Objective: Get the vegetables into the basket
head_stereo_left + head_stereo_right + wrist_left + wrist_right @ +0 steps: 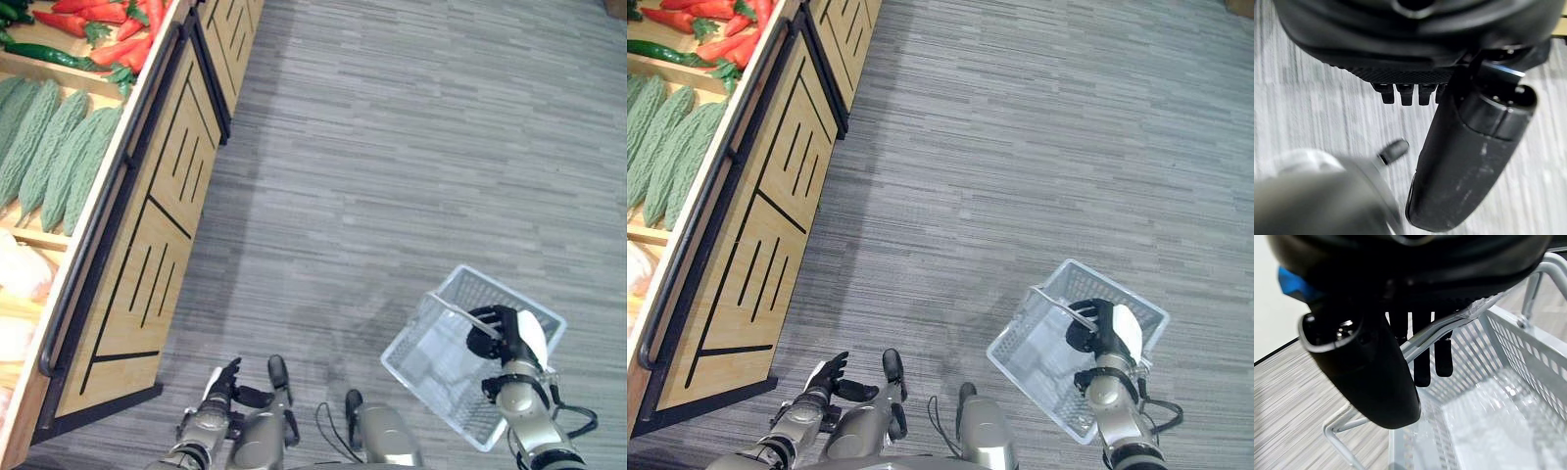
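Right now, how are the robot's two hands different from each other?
The right hand is curled round the handle of the white plastic basket, carrying it; the left hand holds nothing, its fingers relaxed. The right hand hangs over the basket, out to the robot's right; the left hangs low by the wooden vegetable stand. Both are dark hands on silver-grey arms.

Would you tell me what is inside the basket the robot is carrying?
Nothing shows inside the white basket: its mesh floor and walls look bare. The right hand curls round the handle and covers part of the interior, so that spot cannot be checked.
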Available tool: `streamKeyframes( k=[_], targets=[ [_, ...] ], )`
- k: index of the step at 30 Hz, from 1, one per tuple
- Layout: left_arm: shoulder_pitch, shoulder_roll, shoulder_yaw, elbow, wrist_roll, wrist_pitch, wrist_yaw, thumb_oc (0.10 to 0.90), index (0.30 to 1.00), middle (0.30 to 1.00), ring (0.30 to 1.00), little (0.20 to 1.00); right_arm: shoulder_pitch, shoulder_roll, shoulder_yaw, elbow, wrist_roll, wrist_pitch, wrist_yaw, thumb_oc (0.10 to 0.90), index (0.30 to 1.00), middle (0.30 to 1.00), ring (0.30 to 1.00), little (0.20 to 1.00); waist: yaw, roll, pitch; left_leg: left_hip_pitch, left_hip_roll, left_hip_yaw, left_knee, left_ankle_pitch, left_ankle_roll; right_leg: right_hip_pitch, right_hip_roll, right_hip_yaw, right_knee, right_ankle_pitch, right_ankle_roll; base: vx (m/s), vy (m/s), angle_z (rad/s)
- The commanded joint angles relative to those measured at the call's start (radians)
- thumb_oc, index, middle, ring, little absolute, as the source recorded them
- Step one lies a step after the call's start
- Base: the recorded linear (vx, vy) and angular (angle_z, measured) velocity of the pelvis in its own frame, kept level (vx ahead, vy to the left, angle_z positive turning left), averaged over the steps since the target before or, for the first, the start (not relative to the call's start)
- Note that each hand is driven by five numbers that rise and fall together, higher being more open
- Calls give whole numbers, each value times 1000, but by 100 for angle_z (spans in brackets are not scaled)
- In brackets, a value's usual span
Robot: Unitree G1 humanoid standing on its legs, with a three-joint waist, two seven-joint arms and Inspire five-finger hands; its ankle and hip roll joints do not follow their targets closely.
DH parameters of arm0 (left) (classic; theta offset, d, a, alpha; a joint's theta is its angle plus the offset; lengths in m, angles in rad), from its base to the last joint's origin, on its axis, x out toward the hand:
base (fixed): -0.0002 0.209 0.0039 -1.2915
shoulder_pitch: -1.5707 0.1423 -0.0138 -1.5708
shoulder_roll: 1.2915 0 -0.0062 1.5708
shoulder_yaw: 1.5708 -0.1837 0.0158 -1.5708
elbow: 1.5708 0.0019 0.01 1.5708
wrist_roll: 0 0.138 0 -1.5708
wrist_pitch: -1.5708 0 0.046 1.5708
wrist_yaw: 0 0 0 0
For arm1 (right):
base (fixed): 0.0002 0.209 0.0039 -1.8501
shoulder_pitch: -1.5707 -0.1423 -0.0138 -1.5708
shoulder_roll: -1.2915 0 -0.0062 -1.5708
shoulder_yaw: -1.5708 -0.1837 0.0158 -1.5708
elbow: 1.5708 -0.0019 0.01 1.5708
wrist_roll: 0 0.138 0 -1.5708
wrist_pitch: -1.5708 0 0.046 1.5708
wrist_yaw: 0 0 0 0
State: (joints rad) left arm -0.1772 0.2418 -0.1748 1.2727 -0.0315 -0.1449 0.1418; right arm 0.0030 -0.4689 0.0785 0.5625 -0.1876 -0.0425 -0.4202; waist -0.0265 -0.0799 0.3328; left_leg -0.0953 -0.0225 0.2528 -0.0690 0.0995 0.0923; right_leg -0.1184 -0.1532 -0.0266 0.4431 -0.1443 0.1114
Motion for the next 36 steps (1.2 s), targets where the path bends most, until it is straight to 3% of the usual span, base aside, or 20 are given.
streamKeyframes(
  k=[1, 4, 8, 11, 13, 14, 16, 18, 24, 26, 27, 28, 30, 32, 33, 34, 36],
  targets=[
    [70, 15, 38, -20, -1, -3, 34, 900, 1000, 1000, 1000, 1000, -113, -63, -63, -79, -11, -67, -83, 400, 300, 300, 300, 300, 29, -45, -25, -18, 77, 5, 85, -83, -77, 60, -95, 19, -142, 362, 68, 131, 170, -1],
    [76, 23, 52, -24, -8, 3, 43, 900, 1000, 1000, 1000, 1000, -141, -56, -36, -65, -23, -64, -81, 400, 300, 300, 300, 300, 45, -44, -23, 38, 70, 0, 63, -111, -55, 21, -86, 1, -22, 384, 67, 144, 140, -3],
    [69, 16, 50, -16, -12, 1, 54, 900, 1000, 1000, 1000, 1000, -148, -61, -31, -69, -25, -70, -81, 400, 300, 300, 300, 300, 31, -34, -15, 91, 64, -32, 53, -131, -57, -77, -45, 23, -40, 358, 54, 149, 25, 0],
    [62, 17, 57, -8, -16, -1, 65, 900, 1000, 1000, 1000, 1000, -157, -61, -24, -74, -23, -70, -85, 400, 300, 300, 300, 300, 17, -34, 2, 121, 62, -65, 64, -153, -67, -109, -33, 26, -119, 327, 50, 183, -89, 36],
    [62, 16, 68, -5, -20, 2, 77, 900, 1000, 1000, 1000, 1000, -156, -64, -20, -61, -16, -74, -89, 400, 300, 300, 300, 300, -1, -36, 9, 156, 49, -124, 66, -172, -82, -127, -19, 77, -277, 339, 63, 394, -222, 87],
    [68, 13, 82, 4, -30, 0, 85, 900, 1000, 1000, 1000, 1000, -137, -68, -19, -60, -27, -64, -87, 400, 300, 300, 300, 300, -21, -34, 7, 193, 43, -201, 85, -199, -96, -148, -13, 126, -367, 364, 85, 489, -307, 119],
    [81, 11, 89, 9, -37, -3, 80, 900, 1000, 1000, 1000, 1000, -116, -63, -23, -38, -30, -61, -86, 400, 300, 300, 300, 300, -23, -38, -6, 210, 35, -256, 97, -215, -104, -140, 5, 165, -353, 359, 95, 385, -284, 150],
    [102, 6, 94, 10, -32, -5, 75, 900, 1000, 1000, 1000, 1000, -86, -62, -33, -26, -32, -63, -88, 400, 300, 300, 300, 300, -18, -40, -23, 216, 40, -284, 114, -225, -116, -96, 1, 142, -358, 316, 72, 213, -233, 159],
    [125, -1, 100, -8, -49, -10, 75, 900, 1000, 1000, 1000, 1000, -34, -104, -50, -7, -51, -69, -89, 400, 300, 300, 300, 300, -4, -23, -53, 165, 86, -378, 223, -153, -177, -18, 41, 54, -357, 242, -3, 139, -303, 66],
    [116, -3, 85, -13, -40, -8, 74, 900, 1000, 1000, 1000, 1000, -19, -115, -65, -6, -47, -72, -92, 400, 300, 300, 300, 300, -11, -27, -48, 114, 91, -338, 305, -130, -186, 4, 24, 15, -368, 236, -17, 29, -261, 93],
    [105, 1, 82, -18, -29, -7, 73, 900, 1000, 1000, 1000, 1000, -1, -117, -76, -11, -47, -69, -94, 400, 300, 300, 300, 300, -28, -32, -42, 81, 130, -186, 383, -128, -185, 36, 6, -42, -385, 230, -29, -4, -227, 101],
    [105, 1, 82, -18, -29, -7, 73, 900, 1000, 1000, 1000, 1000, -2, -116, -76, -11, -47, -69, -94, 400, 300, 300, 300, 300, -29, -34, -45, 78, 127, -187, 381, -124, -184, 33, 3, -42, -387, 232, -28, 2, -219, 114],
    [76, 12, 77, -22, -18, -6, 75, 900, 1000, 1000, 1000, 1000, 26, -105, -96, -9, -53, -62, -118, 400, 300, 300, 300, 300, -59, -23, -49, 92, 232, 58, 307, -84, -194, 75, -10, -120, -403, 213, -27, 9, -119, 106],
    [66, 12, 73, -22, -10, -5, 71, 900, 1000, 1000, 1000, 1000, 33, -103, -103, -10, -56, -59, -122, 400, 300, 300, 300, 300, -66, -21, -58, 89, 238, 85, 277, -72, -199, 80, -14, -138, -414, 215, -24, 17, -40, 102],
    [57, 12, 69, -20, 4, -3, 71, 900, 1000, 1000, 1000, 1000, 54, -97, -115, -15, -56, -61, -126, 400, 300, 300, 300, 300, -84, -12, -63, 102, 265, 180, 209, -53, -213, 97, -19, -176, -425, 207, -15, 92, 59, 104],
    [49, 10, 69, -12, 17, -1, 69, 900, 1000, 1000, 1000, 1000, 64, -92, -119, -15, -57, -65, -127, 400, 300, 300, 300, 300, -89, 5, -78, 104, 270, 177, 134, -26, -227, 106, -17, -191, -435, 202, -5, 171, 147, 89],
    [58, 14, 58, -10, 31, -2, 70, 900, 1000, 1000, 1000, 1000, 60, -88, -107, -7, -51, -71, -127, 400, 300, 300, 300, 300, -71, 12, -82, 98, 244, 65, 97, -25, -224, 123, -17, -180, -426, 185, -2, 180, 178, 59]
  ],
)
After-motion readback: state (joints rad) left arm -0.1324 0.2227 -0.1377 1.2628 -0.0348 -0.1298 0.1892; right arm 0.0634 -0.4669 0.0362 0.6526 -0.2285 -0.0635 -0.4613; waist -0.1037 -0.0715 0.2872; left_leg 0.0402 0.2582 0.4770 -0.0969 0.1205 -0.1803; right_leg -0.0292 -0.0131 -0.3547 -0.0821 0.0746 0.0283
